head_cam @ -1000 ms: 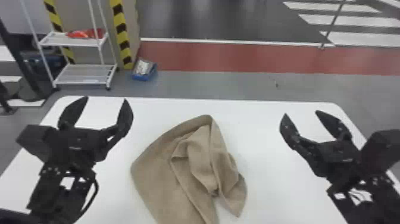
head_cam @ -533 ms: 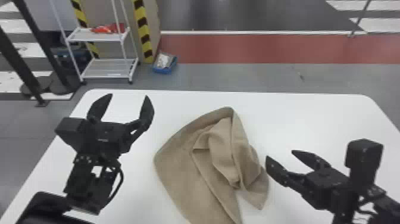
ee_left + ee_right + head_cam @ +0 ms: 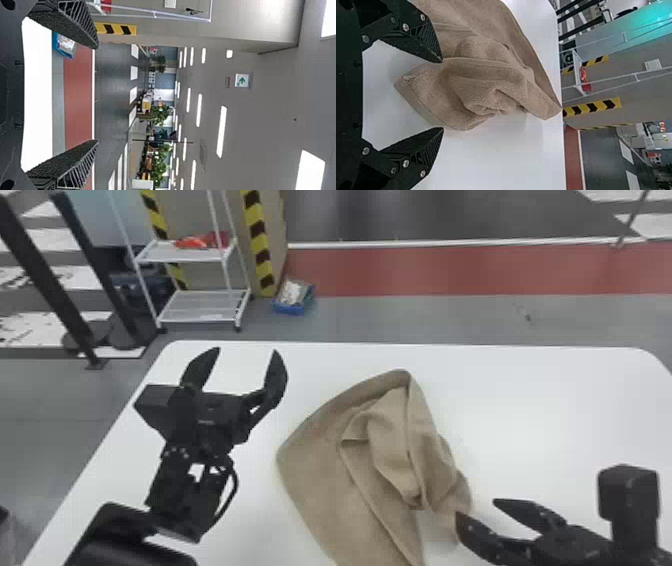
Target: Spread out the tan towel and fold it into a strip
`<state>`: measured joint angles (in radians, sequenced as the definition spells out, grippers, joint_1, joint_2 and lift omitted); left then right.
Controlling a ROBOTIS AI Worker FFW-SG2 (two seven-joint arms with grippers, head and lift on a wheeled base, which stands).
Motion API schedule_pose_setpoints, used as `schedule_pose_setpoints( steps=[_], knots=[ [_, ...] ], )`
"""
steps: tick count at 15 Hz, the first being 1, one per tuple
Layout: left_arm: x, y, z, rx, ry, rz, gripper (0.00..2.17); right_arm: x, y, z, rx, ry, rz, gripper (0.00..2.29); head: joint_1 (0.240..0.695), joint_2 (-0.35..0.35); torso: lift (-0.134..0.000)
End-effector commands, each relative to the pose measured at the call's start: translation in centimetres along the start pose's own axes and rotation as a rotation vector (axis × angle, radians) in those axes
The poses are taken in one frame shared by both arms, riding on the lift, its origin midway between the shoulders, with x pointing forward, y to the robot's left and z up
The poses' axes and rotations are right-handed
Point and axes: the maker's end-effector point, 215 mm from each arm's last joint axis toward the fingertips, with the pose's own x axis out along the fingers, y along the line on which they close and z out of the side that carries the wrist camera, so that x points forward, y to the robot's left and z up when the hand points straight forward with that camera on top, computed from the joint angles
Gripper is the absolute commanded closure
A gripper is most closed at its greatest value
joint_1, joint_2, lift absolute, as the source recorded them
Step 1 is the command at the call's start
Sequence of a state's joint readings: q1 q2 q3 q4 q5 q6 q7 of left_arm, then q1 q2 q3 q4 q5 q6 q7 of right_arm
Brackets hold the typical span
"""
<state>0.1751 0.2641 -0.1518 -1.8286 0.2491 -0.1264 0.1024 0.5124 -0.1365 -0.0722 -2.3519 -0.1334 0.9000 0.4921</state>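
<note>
The head view looks forward and down over the table [image 3: 550,400] from its near side. Turned sideways, the left wrist view faces outward past the table's far edge, taking in the ceiling [image 3: 261,111]; the right, also sideways, looks closely across the towel [image 3: 320,480] toward the shelf [image 3: 202,312], both shared with the head view.

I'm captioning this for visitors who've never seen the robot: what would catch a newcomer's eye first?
Most likely the rumpled tan towel, heaped in folds near the middle of the white table. Next, the two black grippers: the left one open beside the towel, the right one open at its near right edge.
</note>
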Motion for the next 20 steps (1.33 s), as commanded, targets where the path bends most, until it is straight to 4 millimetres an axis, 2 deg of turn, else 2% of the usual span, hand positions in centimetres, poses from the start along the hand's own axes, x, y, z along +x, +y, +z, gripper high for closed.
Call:
schedule_pose_setpoints(
  steps=[1,3,6,9,14,16,20],
  knots=[
    [0.0,-0.1,0.0,-0.002,0.0,-0.002,0.03,0.2,-0.4,-1.1,0.008,0.032,-0.005,0.35,0.695,0.07,-0.124],
    [-0.1,-0.1,-0.2,-0.002,0.005,-0.001,0.03,0.7,-0.1,-2.8,0.052,0.093,0.049,0.35,0.695,0.069,-0.124],
    [-0.2,-0.5,-0.1,-0.003,0.003,-0.008,0.03,0.9,0.5,-3.0,0.061,0.106,0.085,0.41,0.695,0.075,-0.124],
    [-0.2,-0.6,-0.2,0.002,0.007,-0.017,0.03,1.2,-0.1,-2.7,0.042,0.108,0.056,0.5,0.695,0.073,-0.124],
    [-0.1,-0.1,0.2,0.008,0.003,-0.012,0.1,2.2,-0.5,-3.6,-0.035,0.178,-0.026,1.0,0.695,0.073,-0.124],
    [-0.1,0.1,0.1,0.01,0.006,-0.008,0.11,2.2,-0.6,-3.3,-0.03,0.173,-0.024,1.0,0.695,0.075,-0.124],
    [0.0,-0.1,0.1,0.008,0.005,-0.01,0.1,1.3,0.8,-1.7,-0.049,0.123,0.003,0.22,0.695,0.079,-0.124]
  ],
)
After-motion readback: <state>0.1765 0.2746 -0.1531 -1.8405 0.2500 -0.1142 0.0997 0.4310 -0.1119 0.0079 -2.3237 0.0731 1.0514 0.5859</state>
